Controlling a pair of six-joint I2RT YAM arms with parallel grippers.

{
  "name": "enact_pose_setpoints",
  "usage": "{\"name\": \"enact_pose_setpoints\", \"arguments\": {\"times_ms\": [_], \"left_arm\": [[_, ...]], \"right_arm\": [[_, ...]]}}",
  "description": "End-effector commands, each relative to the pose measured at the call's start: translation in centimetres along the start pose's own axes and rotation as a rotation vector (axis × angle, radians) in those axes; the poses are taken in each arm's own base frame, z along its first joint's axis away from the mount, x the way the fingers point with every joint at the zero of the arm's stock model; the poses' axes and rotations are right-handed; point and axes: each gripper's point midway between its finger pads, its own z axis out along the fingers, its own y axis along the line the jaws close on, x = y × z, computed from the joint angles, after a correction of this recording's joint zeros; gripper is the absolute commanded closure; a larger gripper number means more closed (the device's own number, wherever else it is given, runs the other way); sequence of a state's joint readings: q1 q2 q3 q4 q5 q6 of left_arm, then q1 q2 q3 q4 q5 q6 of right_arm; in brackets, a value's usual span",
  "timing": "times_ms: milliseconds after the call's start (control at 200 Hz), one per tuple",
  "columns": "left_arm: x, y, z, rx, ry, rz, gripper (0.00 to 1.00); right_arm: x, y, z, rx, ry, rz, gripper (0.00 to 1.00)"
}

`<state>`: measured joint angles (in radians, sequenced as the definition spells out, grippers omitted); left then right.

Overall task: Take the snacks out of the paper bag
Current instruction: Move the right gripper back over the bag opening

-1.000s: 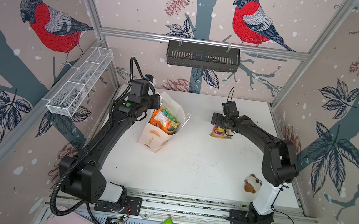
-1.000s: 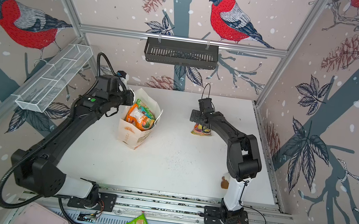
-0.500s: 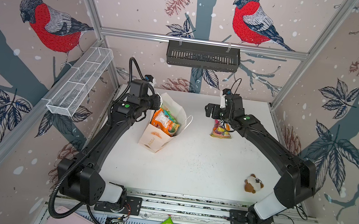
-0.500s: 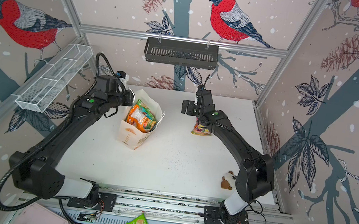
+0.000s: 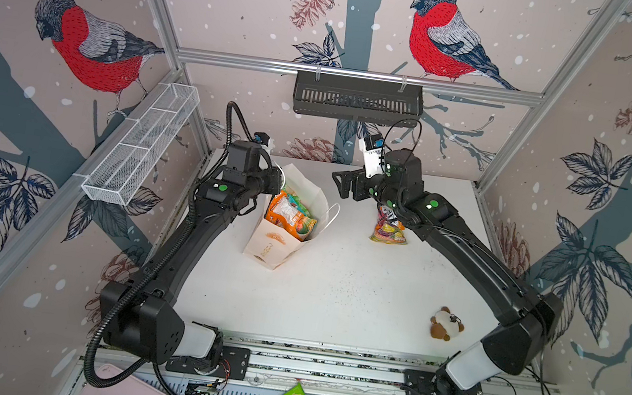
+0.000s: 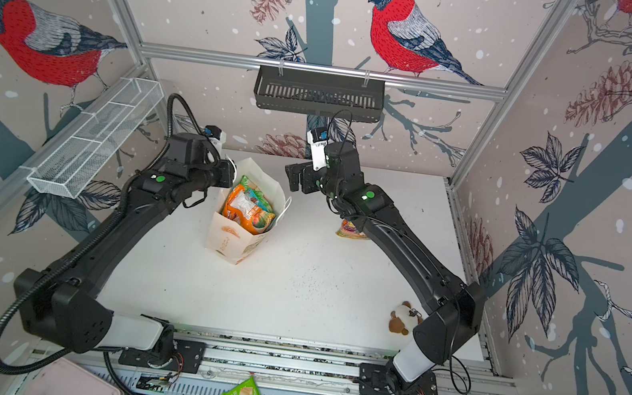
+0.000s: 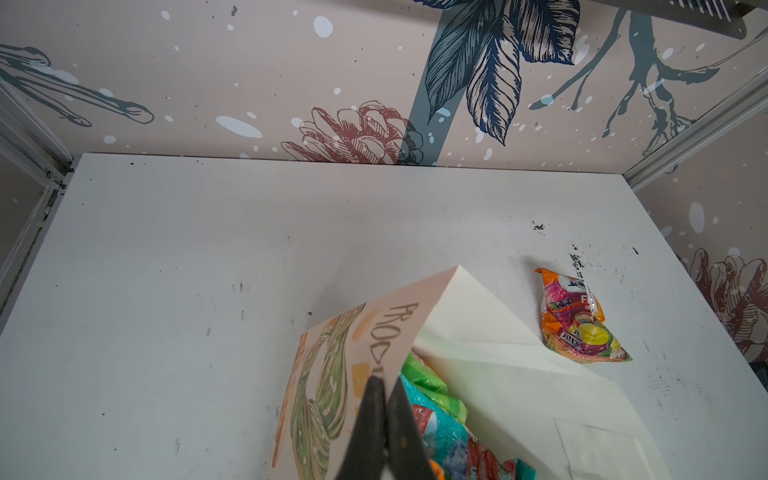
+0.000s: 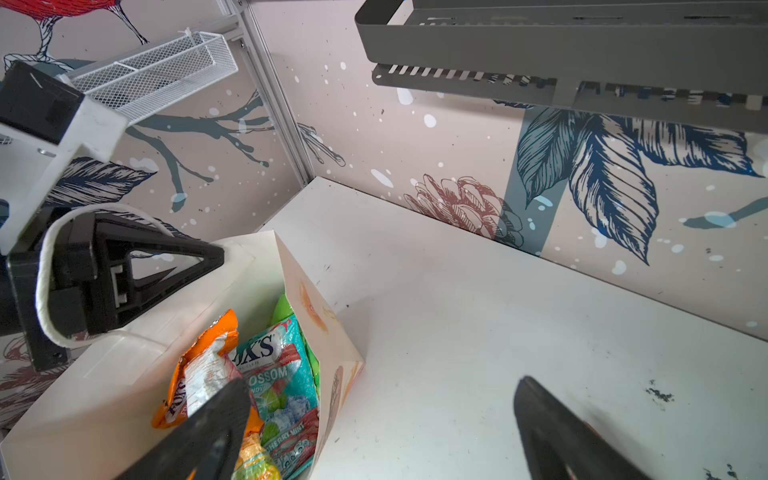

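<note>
Cream with orange-brown prints, the paper bag [image 5: 276, 243] stands open on the white table [image 5: 333, 301], left of its middle towards the far side. We see orange, teal and green snacks [image 5: 290, 216] packed inside it, while one orange-and-purple packet [image 5: 388, 230] lies out to its right. Our left gripper [image 7: 384, 384] is pinched tight on the bag's far-left rim; our right gripper [image 5: 343, 187] hangs above the table between bag and packet, jaws spread wide, holding nothing.

paper bag [image 5: 274, 243]: at left gripper [image 7: 386, 384], left of right gripper [image 5: 343, 187]
snacks [image 5: 288, 215]: in paper bag
loose packet [image 5: 387, 231]: right of right gripper
</note>
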<state>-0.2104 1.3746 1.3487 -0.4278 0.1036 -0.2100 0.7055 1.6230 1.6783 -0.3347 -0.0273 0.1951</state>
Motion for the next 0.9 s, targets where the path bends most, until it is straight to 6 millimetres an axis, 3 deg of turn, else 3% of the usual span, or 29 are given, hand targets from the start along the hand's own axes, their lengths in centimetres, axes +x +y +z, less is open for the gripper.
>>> {"name": "enact_pose_setpoints", "arguments": {"times_ms": [0,195,460,700,896], "left_arm": [[-1.7,-0.3,-0.3,0.015,-0.072,0.006,1.00],[-1.5,-0.2,0.2,0.013,-0.063,0.006,1.00],[-1.7,0.1,0.0,-0.003,-0.072,0.007,1.00],[-1.7,0.1,0.0,0.001,-0.072,0.006,1.00],[-1.6,0.2,0.0,-0.003,-0.071,0.004,1.00]], "right_arm": [[-0.2,1.6,0.0,-0.062,0.008,-0.055,0.00],[0.2,4.7,0.3,-0.129,0.053,-0.125,0.01],[2.3,9.6,1.0,-0.213,0.137,-0.256,0.20],[4.4,10.9,2.6,-0.228,0.205,-0.250,0.37],[5.2,12.4,3.2,-0.289,0.220,-0.230,0.43]]}}
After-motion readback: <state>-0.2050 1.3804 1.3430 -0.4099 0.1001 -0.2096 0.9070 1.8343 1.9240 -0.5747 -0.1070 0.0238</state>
